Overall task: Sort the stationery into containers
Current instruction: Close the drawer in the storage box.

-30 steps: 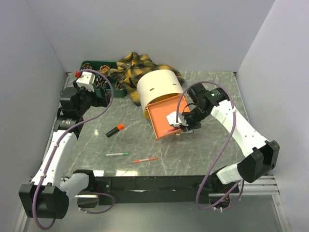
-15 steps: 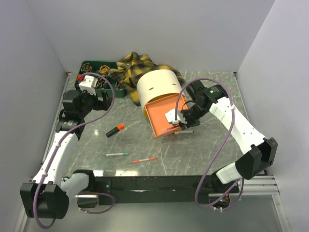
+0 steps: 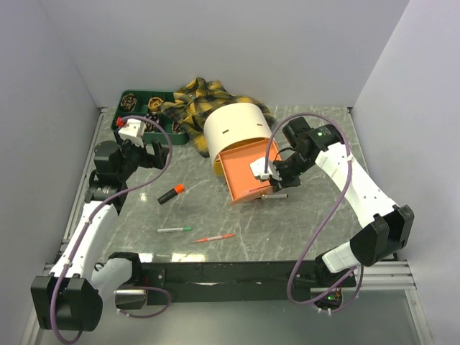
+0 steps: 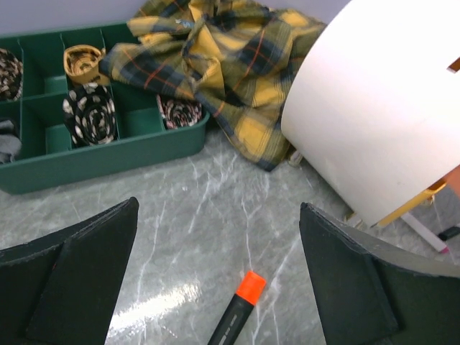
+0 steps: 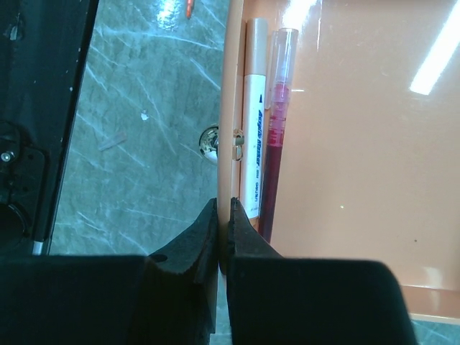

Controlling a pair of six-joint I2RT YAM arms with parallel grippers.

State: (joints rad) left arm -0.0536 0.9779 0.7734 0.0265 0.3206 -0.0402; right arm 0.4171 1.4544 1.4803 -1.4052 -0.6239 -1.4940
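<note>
The cream drum (image 3: 237, 126) lies on its side with its orange tray (image 3: 243, 171) slid partly out. My right gripper (image 3: 272, 188) is shut on the tray's thin front rim (image 5: 233, 108), with the jaws (image 5: 224, 208) pinching its edge. A white marker (image 5: 254, 129) and a red pen (image 5: 273, 129) lie inside the tray along that rim. My left gripper (image 3: 152, 147) is open and empty, its fingertips (image 4: 219, 208) spread above the black highlighter with orange cap (image 4: 233, 316), which also shows in the top view (image 3: 171, 193). A green-capped pen (image 3: 175, 229) and a red pen (image 3: 215, 237) lie near the table's front.
The dark green divided tray (image 3: 136, 100) holds several patterned tape rolls at the back left; it also shows in the left wrist view (image 4: 100, 154). The yellow-and-black plaid cloth (image 3: 194, 100) is heaped between it and the drum. White walls enclose the table.
My left gripper has lowered slightly. My right gripper has shifted slightly back with the tray rim in its jaws.
</note>
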